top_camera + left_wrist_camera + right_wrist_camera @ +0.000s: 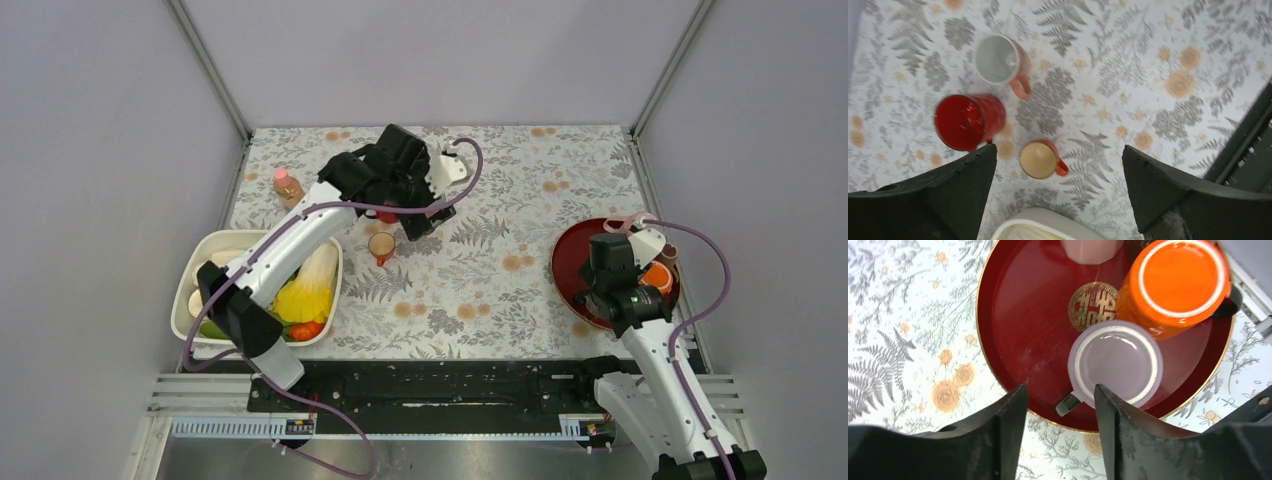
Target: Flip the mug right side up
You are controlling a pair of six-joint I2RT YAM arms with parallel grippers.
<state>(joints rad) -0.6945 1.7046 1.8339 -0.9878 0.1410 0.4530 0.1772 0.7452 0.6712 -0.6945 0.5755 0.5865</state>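
Observation:
A lilac mug stands upside down on the red tray, its base up and its dark handle pointing at me. An orange mug stands upside down beside it, also seen in the top view. My right gripper is open above the tray's near rim, the lilac mug's handle between its fingers, not touching. My left gripper is open and empty above a small orange mug with its opening up.
A red mug and a white-lined orange mug show their openings near the left gripper. A pink mug stands at the tray's far side. A white basket of vegetables and a small bottle are at the left.

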